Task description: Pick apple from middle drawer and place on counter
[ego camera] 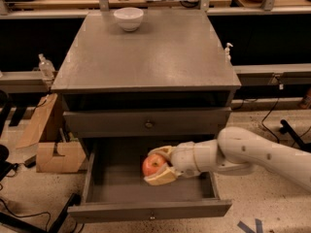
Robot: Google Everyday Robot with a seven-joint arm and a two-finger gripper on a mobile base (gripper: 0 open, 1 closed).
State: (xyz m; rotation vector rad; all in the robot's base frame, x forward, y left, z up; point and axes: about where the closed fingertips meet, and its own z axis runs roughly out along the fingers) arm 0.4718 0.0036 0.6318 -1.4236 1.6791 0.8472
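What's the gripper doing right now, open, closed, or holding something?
Gripper: closed on the apple, over the open middle drawer.

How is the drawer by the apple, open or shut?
Open. The middle drawer is pulled out, its inside floor showing. The gripper is over it, shut on the apple.

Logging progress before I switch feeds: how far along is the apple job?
Done: the middle drawer stands open, and the gripper is above it, jaws closed around the apple. In hand: the apple is gripped and lifted above the drawer's walls. Left: set it on the counter, where a white bowl stands near the back edge.
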